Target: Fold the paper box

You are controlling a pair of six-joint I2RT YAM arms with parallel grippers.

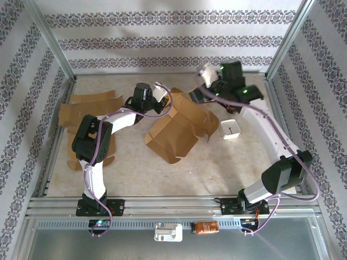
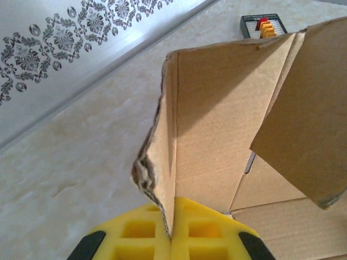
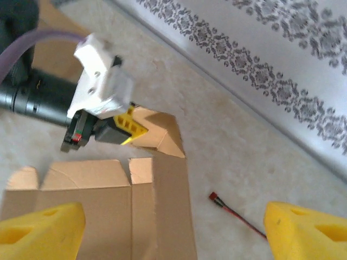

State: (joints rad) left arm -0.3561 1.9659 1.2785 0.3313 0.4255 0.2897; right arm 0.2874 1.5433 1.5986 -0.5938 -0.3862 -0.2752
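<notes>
Cardboard blanks [image 1: 89,105] lie flat along the left of the table [image 1: 130,168]. Left fingers [image 2: 187,230] pinch an upright flap of the paper box [image 1: 173,132], which sits partly folded mid-table. Right fingers [image 3: 40,225] hang spread wide over its far-right flaps, holding nothing. Just right sits a white container [image 1: 230,129].

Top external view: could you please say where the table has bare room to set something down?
Bare tabletop runs along the near edge, in front of the brown cardboard box. Crowded: flat cardboard sheets at left; small white square container at right.
</notes>
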